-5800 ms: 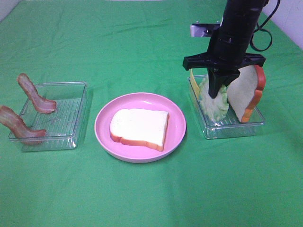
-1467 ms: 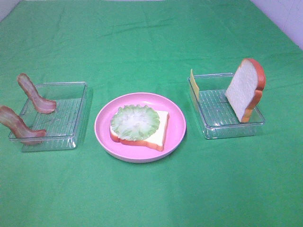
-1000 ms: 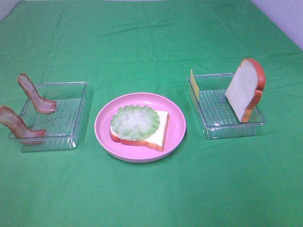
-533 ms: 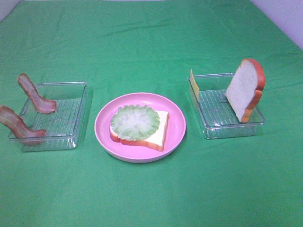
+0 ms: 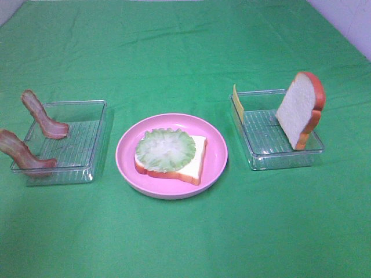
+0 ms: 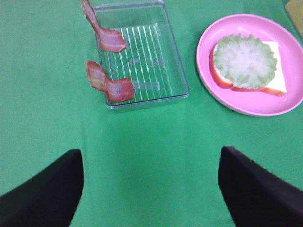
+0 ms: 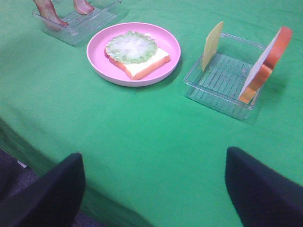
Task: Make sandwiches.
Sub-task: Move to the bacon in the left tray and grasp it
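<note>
Left hand (image 6: 149, 161), right hand (image 7: 154, 163) spread, aloft

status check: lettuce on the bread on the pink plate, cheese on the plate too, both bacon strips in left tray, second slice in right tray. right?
One error: the cheese slice is not on the pink plate. It stands on edge in the right tray, at the end nearer the plate, as the right wrist view shows. Everything else is right.

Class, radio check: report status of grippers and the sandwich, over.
Left gripper open, right gripper open, both empty. Lettuce on bread slice on pink plate; bacon, cheese, second slice in trays. Nothing in the way.
</note>
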You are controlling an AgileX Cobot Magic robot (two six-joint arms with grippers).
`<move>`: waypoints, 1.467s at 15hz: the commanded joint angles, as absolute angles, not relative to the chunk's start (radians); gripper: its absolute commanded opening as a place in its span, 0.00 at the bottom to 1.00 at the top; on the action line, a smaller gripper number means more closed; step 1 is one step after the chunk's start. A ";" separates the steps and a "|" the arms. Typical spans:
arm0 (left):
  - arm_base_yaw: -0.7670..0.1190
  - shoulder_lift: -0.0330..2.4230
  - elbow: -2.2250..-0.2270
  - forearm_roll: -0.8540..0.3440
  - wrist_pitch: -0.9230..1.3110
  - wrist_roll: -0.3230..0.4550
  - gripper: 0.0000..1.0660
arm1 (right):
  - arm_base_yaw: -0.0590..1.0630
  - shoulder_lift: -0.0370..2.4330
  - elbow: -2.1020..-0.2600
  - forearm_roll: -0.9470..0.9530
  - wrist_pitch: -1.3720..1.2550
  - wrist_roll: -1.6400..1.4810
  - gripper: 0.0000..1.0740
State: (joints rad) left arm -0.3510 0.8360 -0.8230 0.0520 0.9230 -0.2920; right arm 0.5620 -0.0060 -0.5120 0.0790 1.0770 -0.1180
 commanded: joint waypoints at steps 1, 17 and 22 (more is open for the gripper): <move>-0.352 1.037 -0.873 0.084 0.934 -0.303 0.70 | 0.560 -0.019 -0.506 0.079 1.064 -0.132 0.72; -0.104 1.701 -1.180 0.101 0.976 -0.297 0.70 | 0.560 -0.019 -0.506 0.073 1.064 -0.124 0.72; -0.081 1.807 -1.185 0.063 0.847 -0.273 0.68 | 0.560 -0.019 -0.506 0.073 1.064 -0.124 0.72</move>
